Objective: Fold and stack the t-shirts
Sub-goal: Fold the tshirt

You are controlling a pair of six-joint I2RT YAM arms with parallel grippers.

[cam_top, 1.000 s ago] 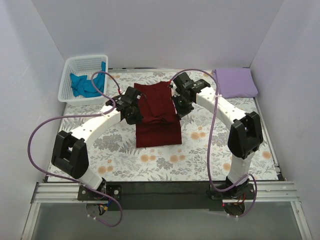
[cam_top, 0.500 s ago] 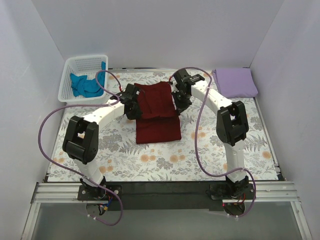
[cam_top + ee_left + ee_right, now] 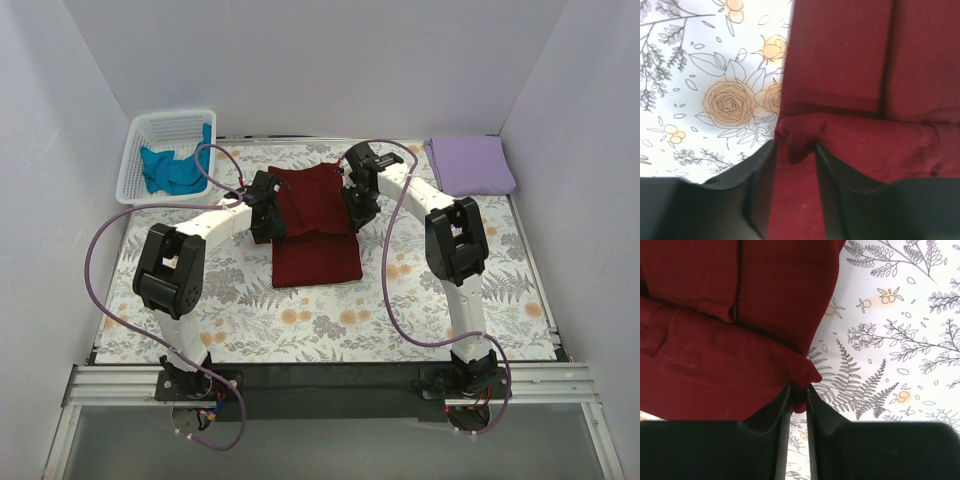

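Note:
The dark maroon t-shirt (image 3: 315, 225) lies in the middle of the floral cloth, its near half doubled over the far half. My left gripper (image 3: 264, 216) is opening at the shirt's left edge; the left wrist view shows the maroon fabric (image 3: 850, 75) between the fingers (image 3: 757, 175). My right gripper (image 3: 357, 208) is shut on the shirt's right edge; the right wrist view shows a maroon corner (image 3: 740, 340) clamped between the fingers (image 3: 820, 420). The lavender t-shirt (image 3: 470, 165) lies folded at the back right. The teal t-shirt (image 3: 172, 170) sits crumpled in the basket.
A white lattice basket (image 3: 140, 135) stands at the back left. The floral grey and orange cloth (image 3: 420, 300) covers the table. White walls close in the back and both sides. Purple cables loop over both arms.
Both grippers have lowered the maroon shirt's held edge toward the table. The arms have stretched further out.

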